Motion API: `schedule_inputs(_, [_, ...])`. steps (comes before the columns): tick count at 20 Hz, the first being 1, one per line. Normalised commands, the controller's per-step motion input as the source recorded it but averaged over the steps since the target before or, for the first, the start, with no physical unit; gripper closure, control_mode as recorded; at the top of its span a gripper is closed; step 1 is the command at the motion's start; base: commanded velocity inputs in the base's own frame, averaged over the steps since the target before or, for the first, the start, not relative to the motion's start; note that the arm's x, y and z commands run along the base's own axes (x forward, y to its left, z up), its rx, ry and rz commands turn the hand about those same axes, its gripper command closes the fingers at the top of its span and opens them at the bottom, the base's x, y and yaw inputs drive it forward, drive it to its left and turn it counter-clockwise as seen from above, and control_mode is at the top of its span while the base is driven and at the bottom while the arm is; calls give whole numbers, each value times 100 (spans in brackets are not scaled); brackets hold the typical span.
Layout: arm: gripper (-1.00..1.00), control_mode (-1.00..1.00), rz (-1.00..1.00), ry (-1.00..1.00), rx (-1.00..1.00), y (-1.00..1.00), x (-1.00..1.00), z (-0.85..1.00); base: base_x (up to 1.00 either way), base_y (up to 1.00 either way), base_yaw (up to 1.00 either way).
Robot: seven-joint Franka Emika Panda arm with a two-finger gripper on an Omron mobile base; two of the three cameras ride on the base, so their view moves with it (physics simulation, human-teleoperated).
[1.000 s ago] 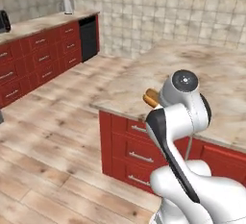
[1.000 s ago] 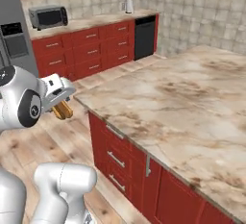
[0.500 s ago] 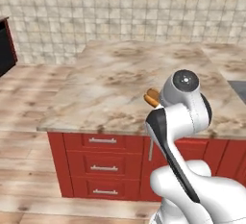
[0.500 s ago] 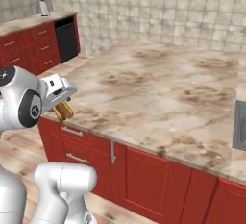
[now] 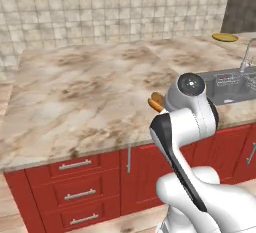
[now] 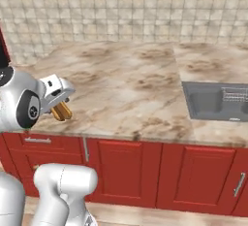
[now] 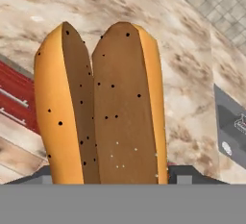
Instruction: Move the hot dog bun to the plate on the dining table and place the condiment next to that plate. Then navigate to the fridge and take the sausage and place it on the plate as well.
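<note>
The hot dog bun (image 7: 101,107) is an orange-tan split roll, and my gripper (image 6: 59,103) is shut on it. The bun (image 6: 62,111) hangs from the hand just in front of the near edge of the dining table (image 6: 131,79), a little above counter height. From the left, the bun's end (image 5: 156,102) peeks out beside my wrist over the marble top (image 5: 90,92). The plate (image 5: 225,37) lies at the far right corner of the table, beyond the sink, well away from my hand. The condiment, the fridge and the sausage are out of view.
A steel sink (image 6: 218,101) with a tap (image 5: 245,54) is set into the right part of the table. Red cabinet fronts (image 6: 126,171) with handles run below the near edge. A tiled wall (image 5: 115,7) stands behind.
The base has driven and turned, so both base views swung round: the table now lies square ahead, and the sink and plate have come into view. The bun stays in my gripper.
</note>
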Motion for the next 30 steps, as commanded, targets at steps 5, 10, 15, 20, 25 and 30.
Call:
schedule_inputs(5, [100, 100, 0, 0, 0, 0, 0, 0, -29, 40, -66])
schedule_inputs(10, [100, 100, 0, 0, 0, 0, 0, 0, -30, 99, -22])
schedule_inputs(15, [100, 100, 0, 0, 0, 0, 0, 0, -24, 100, -14])
schedule_inputs(20, [100, 100, 0, 0, 0, 0, 0, 0, -3, 100, -11])
schedule_inputs(25, [100, 100, 0, 0, 0, 0, 0, 0, 0, 100, -12])
schedule_inputs(30, [100, 100, 0, 0, 0, 0, 0, 0, 9, 100, -18])
